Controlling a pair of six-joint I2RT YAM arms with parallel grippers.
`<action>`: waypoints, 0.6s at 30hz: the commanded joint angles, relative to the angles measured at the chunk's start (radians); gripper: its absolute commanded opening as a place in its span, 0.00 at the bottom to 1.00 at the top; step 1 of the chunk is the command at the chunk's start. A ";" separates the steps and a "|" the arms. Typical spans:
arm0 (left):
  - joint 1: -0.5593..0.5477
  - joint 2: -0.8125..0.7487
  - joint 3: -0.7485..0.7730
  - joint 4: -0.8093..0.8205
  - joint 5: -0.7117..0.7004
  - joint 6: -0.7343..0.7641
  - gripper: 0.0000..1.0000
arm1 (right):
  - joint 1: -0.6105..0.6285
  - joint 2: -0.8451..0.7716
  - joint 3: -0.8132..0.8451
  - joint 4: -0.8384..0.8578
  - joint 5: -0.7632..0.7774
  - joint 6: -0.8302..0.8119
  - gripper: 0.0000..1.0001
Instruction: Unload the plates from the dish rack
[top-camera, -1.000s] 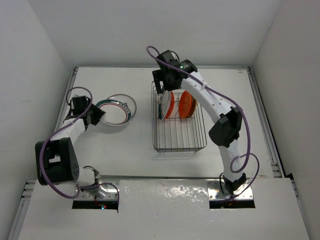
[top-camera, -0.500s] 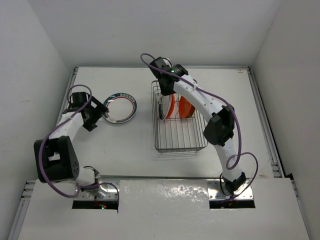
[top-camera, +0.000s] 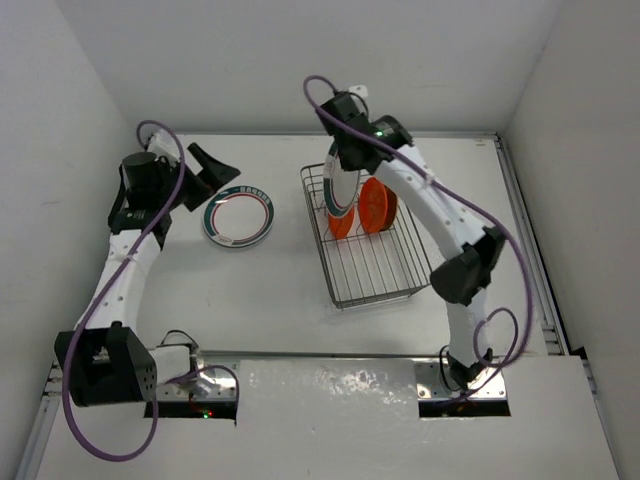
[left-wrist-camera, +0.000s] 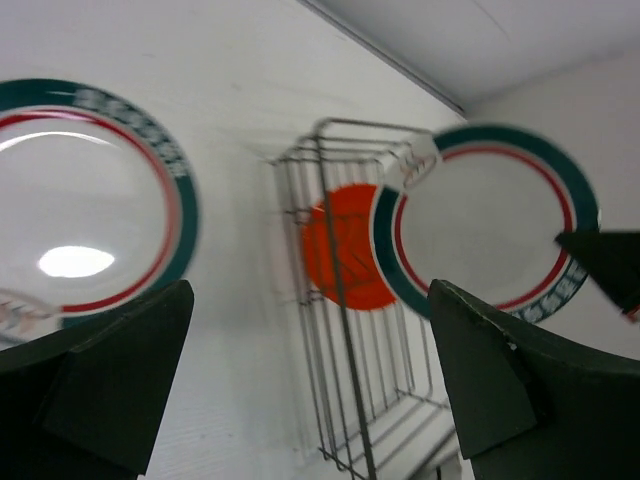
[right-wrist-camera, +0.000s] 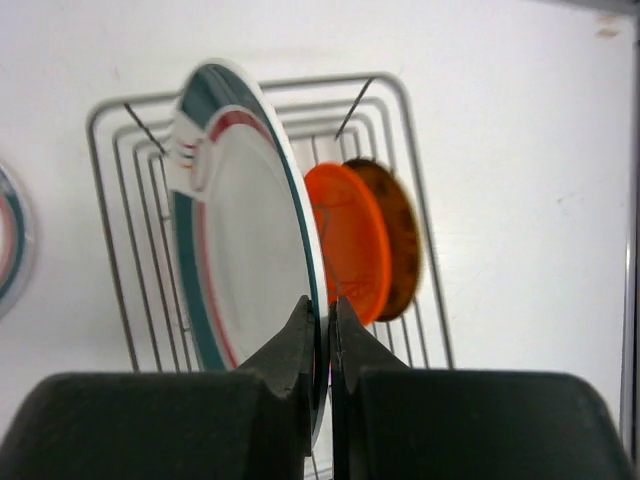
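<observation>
since half a second ago the rack (top-camera: 380, 268) has skewed on the table (top-camera: 270, 290), its near end swung toward the right side. it was probably dragged as the plate came up. the right arm (top-camera: 440, 215) has risen over the rack's far end, and the left arm (top-camera: 125, 260) has lifted and drawn back toward the far left corner.

one ringed plate (top-camera: 238, 215) lies flat on the table left of the rack, apart from the left gripper (top-camera: 212, 167), whose fingers stand wide with nothing between them. so that plate counts as unloaded.

the second ringed plate (right-wrist-camera: 245, 250) is on edge in the right gripper (right-wrist-camera: 322, 310), fingers pinched tight on its rim. it looks raised above the wires, though whether its lower edge is fully clear of the rack is hard to tell. three orange plates (right-wrist-camera: 350, 245) stand upright in the rack just behind it.

my read: about half done. the carried plate next needs a spot on the table, and the skewed rack may complicate later reaches.
</observation>
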 joint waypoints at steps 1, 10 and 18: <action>-0.061 0.018 0.000 0.209 0.269 0.009 1.00 | 0.007 -0.235 -0.024 0.062 0.061 0.021 0.00; -0.173 0.110 0.011 0.432 0.424 -0.071 0.96 | -0.226 -0.563 -0.626 0.654 -0.899 0.248 0.00; -0.173 0.130 -0.019 0.551 0.478 -0.155 0.79 | -0.232 -0.522 -0.708 0.884 -1.052 0.360 0.00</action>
